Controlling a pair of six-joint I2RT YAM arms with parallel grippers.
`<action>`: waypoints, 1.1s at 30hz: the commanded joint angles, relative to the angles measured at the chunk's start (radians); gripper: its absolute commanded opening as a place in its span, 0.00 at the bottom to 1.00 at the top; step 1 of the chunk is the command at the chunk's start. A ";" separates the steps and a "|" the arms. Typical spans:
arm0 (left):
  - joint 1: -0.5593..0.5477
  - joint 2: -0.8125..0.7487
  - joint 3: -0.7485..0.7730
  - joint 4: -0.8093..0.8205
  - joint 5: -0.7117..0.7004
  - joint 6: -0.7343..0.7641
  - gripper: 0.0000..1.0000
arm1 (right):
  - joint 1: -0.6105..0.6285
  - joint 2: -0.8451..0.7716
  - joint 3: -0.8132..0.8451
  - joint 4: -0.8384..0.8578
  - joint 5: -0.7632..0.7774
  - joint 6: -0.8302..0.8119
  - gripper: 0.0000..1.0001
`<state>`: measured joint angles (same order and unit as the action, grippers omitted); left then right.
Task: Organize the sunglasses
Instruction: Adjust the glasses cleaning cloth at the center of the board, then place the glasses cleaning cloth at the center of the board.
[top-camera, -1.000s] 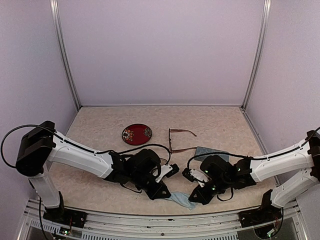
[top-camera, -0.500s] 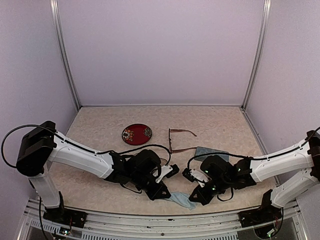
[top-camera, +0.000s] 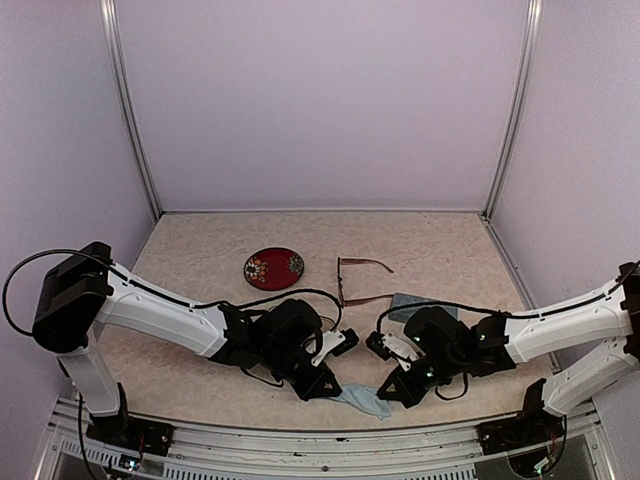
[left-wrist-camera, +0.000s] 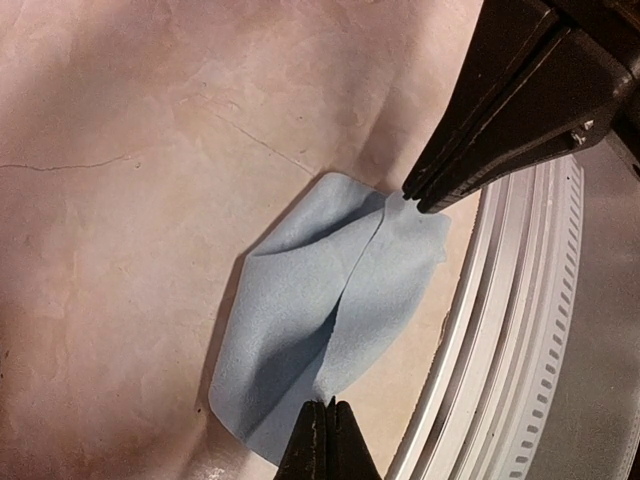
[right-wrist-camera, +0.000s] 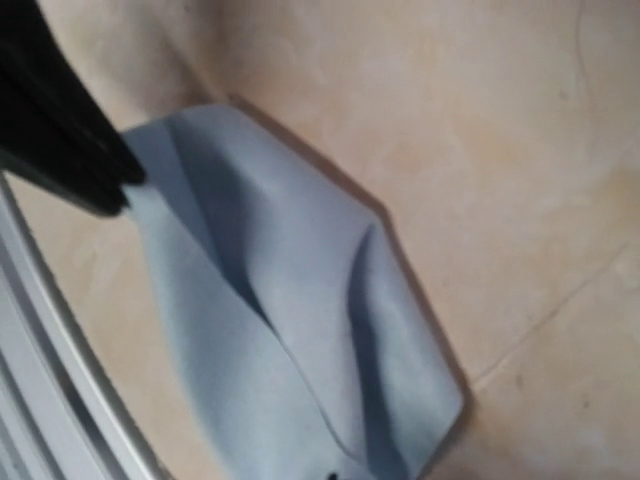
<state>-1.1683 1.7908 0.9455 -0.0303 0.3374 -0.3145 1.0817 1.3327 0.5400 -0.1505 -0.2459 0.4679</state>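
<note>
From above, you see the left gripper (top-camera: 330, 388) and the right gripper (top-camera: 386, 392) low over the near edge of the table (top-camera: 200, 240), tips facing each other, with a light-blue cloth (top-camera: 362, 401) between them. The reddish-brown sunglasses (top-camera: 360, 280) lie farther back on the table with their arms unfolded, well apart from both grippers and just right of a round red dish (top-camera: 273, 268).

In your left wrist view, the left gripper's fingers are pressed together on one edge of the creased cloth; the right gripper's tips are pinched on the opposite corner, beside the white rail (left-wrist-camera: 520, 330).

In your right wrist view, which is blurred, the left gripper's tips clamp the cloth's far corner; the right gripper's own fingers barely show at the bottom edge, at the cloth's near edge.
</note>
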 joint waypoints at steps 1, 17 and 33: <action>-0.005 0.008 0.014 0.019 0.012 -0.007 0.00 | -0.019 -0.038 -0.021 0.012 -0.009 0.002 0.00; -0.005 0.009 0.013 0.020 0.012 -0.006 0.00 | -0.026 0.045 -0.023 0.035 -0.046 -0.002 0.10; -0.004 0.008 0.010 0.021 0.011 -0.008 0.00 | -0.028 0.029 -0.016 0.028 -0.043 -0.002 0.00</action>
<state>-1.1683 1.7908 0.9455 -0.0299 0.3374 -0.3149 1.0634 1.3739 0.5255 -0.1284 -0.2916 0.4656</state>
